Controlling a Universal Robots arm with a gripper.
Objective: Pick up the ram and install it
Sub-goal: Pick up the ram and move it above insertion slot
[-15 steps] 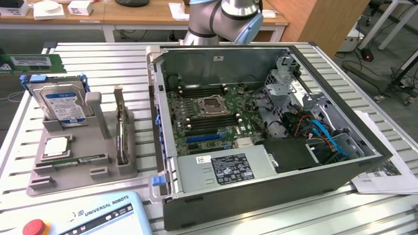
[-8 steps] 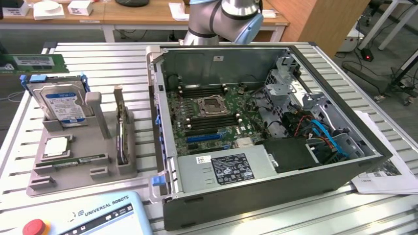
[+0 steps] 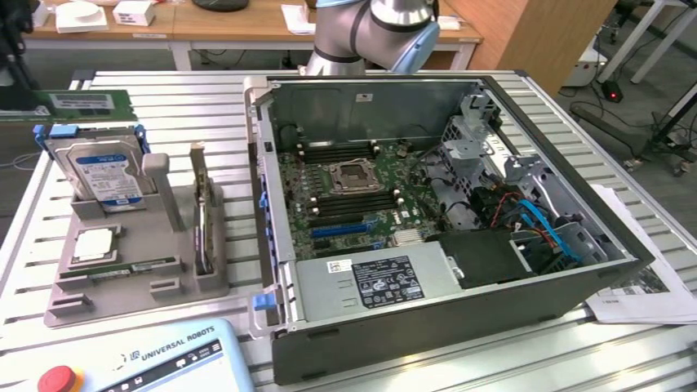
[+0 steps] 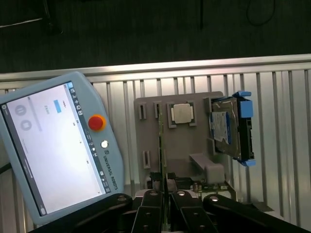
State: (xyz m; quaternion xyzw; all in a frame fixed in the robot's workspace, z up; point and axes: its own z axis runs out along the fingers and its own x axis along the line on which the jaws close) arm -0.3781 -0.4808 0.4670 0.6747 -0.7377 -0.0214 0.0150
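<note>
Slatted metal table [image 3: 185, 106] bears grey holder [image 3: 109, 296], open computer case [image 3: 436, 327] and teach pendant [image 3: 153, 359].

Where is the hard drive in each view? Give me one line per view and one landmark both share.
Exterior view: the hard drive stands upright at the grey tray's far end, on the exterior view's left.
Wrist view: the hard drive stands at the grey tray's end, beside the processor chip, on the side away from the teach pendant.
Shared landmark: the processor chip in the tray.
</note>
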